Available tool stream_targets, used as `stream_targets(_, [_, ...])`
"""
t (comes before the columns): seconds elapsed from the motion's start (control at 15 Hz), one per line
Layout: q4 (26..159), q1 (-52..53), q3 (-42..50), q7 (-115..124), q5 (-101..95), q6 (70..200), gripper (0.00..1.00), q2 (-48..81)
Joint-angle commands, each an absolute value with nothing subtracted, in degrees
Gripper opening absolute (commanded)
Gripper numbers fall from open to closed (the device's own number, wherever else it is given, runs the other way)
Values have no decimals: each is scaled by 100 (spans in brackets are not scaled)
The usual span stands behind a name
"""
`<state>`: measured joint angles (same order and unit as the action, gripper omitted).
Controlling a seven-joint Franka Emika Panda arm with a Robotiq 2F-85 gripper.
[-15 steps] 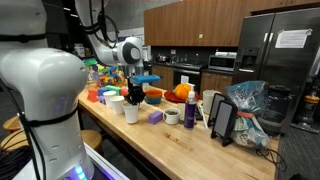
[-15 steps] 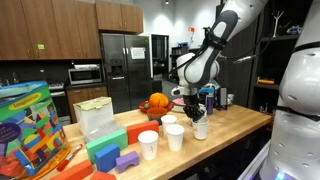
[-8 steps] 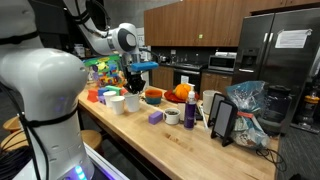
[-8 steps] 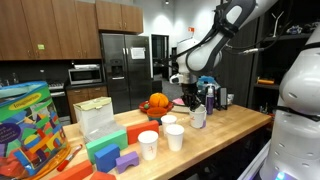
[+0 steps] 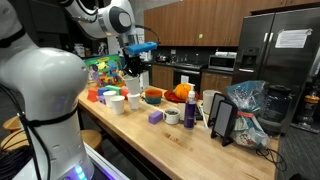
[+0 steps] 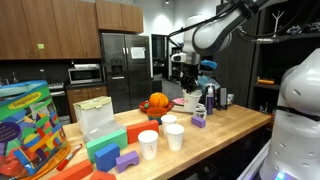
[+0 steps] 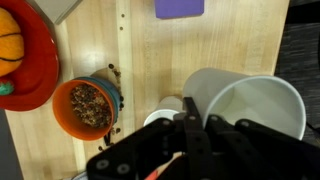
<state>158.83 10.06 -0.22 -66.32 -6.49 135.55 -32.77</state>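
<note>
Cup of white paper point(image 7: 245, 110), round, thin-walled and smooth, hangs in the air above the wooden table top point(image 7: 140, 60), pinched at its rim by the black gripper point(image 7: 190, 118). The claw is pressed together on the cup's wall, one finger inside and one outside as far as the wrist view shows. In an exterior view the cup point(image 6: 190, 102) sits just under the gripper point(image 6: 184, 82), clear of the table.

The white arm point(image 6: 225, 25) reaches in high from the side, its rounded joints bent so that the wrist points straight down; in an exterior view the arm point(image 5: 100, 18) arches over the far end of the table, with the gripper point(image 5: 134, 68) held above the clutter.

Below the held cup, in the wrist view, a smaller-looking white cup point(image 7: 160, 118) stands on the pale, grained wood. Just beside it is a round orange bowl point(image 7: 88, 105) filled with something brown and grainy. Further out lies a glossy red plate point(image 7: 45, 75), and a flat purple block point(image 7: 180, 8) sits at the picture's edge. Two more white cups point(image 6: 148, 145) point(image 6: 175, 137) stand near the table's front edge.
</note>
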Motion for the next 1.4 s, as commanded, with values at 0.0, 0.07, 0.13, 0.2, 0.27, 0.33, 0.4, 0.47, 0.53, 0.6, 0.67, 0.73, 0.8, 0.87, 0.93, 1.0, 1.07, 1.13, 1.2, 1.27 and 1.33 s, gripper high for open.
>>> stream_targets(0.0, [15878,1276,182,-6685,-402,13425,0,-3532])
stream_targets(0.07, [15874,1344,210,-6682,-303,13440,0,-3505])
stream_targets(0.13, [15874,1415,248,-6699,-193,13473,0,-3469])
stream_targets(0.2, [15875,1468,283,-6723,-97,13516,0,-3429])
stream_targets(0.27, [15875,1527,309,-6743,7,13564,0,-3384])
stream_targets(0.33, [15875,1573,318,-6751,81,13604,0,-3351])
stream_targets(0.4, [15877,1610,319,-6751,134,13655,0,-3330])
stream_targets(0.47, [15879,1636,301,-6728,161,13727,0,-3319])
stream_targets(0.53, [15879,1660,288,-6728,179,13784,0,-3307])
stream_targets(0.6, [15879,1678,246,-6697,164,13897,0,-3271])
stream_targets(0.67, [15879,1707,218,-6681,151,14017,0,-3242])
stream_targets(0.73, [15880,1724,182,-6651,119,14174,0,-3200])
stream_targets(0.8, [15880,1733,158,-6628,90,14316,0,-3154])
stream_targets(0.87, [15880,1755,155,-6632,83,14460,0,-3089])
stream_targets(0.93, [15870,1785,158,-6634,96,14576,0,-3000])
stream_targets(1.0, [15858,1807,163,-6645,97,14653,0,-2929])
stream_targets(1.07, [15841,1827,160,-6649,97,14726,0,-2839])
stream_targets(1.13, [15833,1831,150,-6643,86,14787,0,-2769])
stream_targets(1.2, [15821,1842,153,-6658,86,14848,0,-2699])
stream_targets(1.27, [15818,1833,144,-6657,71,14873,0,-2662])
stream_targets(1.33, [15806,1833,139,-6667,60,14917,0,-2613])
